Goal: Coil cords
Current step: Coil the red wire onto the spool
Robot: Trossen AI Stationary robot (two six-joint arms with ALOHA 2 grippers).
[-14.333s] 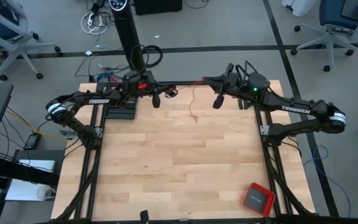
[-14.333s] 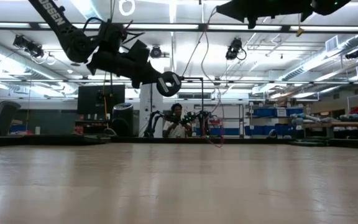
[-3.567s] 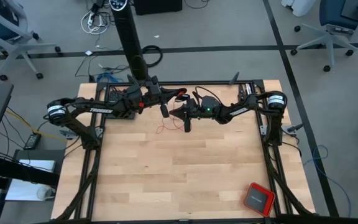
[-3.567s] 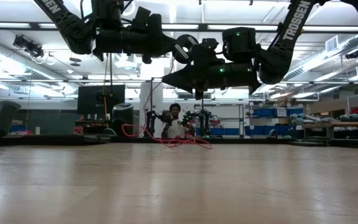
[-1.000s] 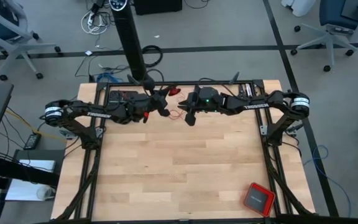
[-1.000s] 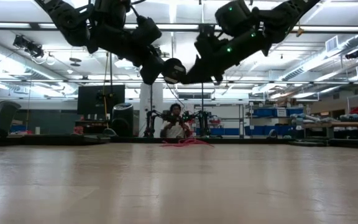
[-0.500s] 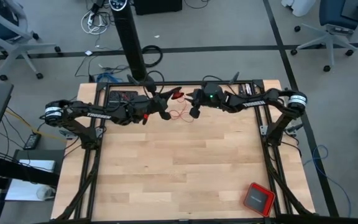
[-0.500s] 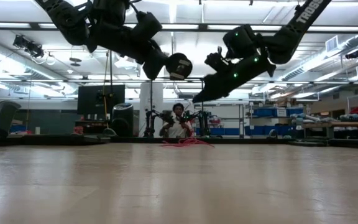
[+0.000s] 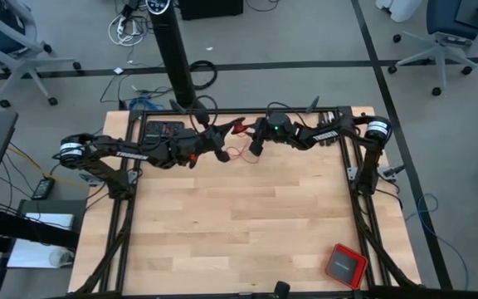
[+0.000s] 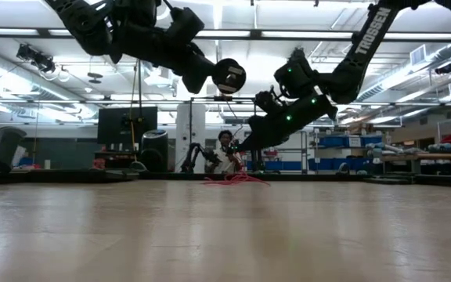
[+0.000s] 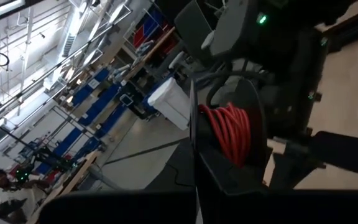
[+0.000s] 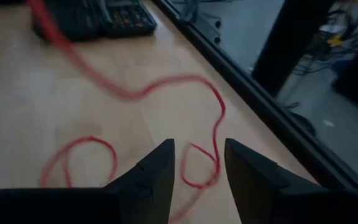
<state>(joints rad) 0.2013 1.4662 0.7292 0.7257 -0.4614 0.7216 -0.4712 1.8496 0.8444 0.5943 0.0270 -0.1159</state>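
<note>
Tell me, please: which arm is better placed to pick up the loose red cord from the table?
Probably the right: its end effector is open, right above the loose red cord. The left end effector is shut, with the coiled bundle wound around its fingers.

Thin red cord [image 9: 237,153], partly coiled, partly loose. Tight bundle of red turns [image 11: 232,130] wound around the left gripper's [image 9: 232,128] fingers, held up off the desk [image 9: 239,216] near its far edge. From there trailing down as a slack strand to the wood. Loose loops [image 12: 191,149] lying flat on the desk just below, curling in open rings and a wavy run toward the far rim. Seen level across the desk, only a low red tangle [image 10: 236,179] far back at centre.
</note>
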